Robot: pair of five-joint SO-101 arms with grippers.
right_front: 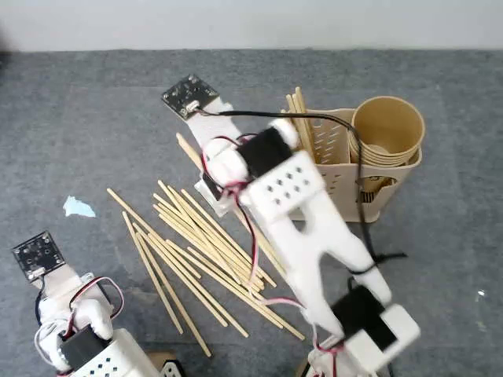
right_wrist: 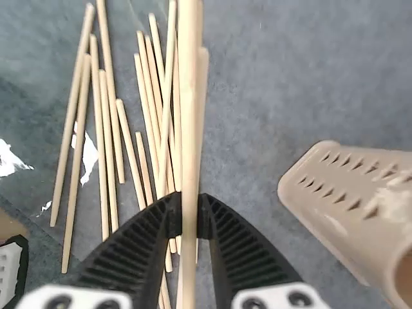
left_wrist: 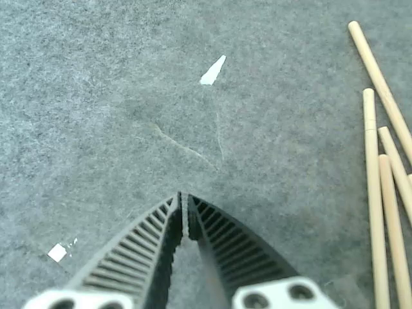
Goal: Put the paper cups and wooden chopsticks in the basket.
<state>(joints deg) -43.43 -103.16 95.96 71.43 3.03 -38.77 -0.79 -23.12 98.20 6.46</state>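
Had chopstick pinched in R gripper near basket; had L gripper closed tight, empty, over grey mat.

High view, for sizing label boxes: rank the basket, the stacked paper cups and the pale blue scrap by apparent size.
1. basket
2. paper cups, nested inside it
3. scrap, by far the smallest

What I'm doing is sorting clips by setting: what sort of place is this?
Probably a robotics lab bench: a grey felt-like mat as work surface, two white arms with bare wiring, and wooden chopsticks scattered beside a basket holding paper cups.
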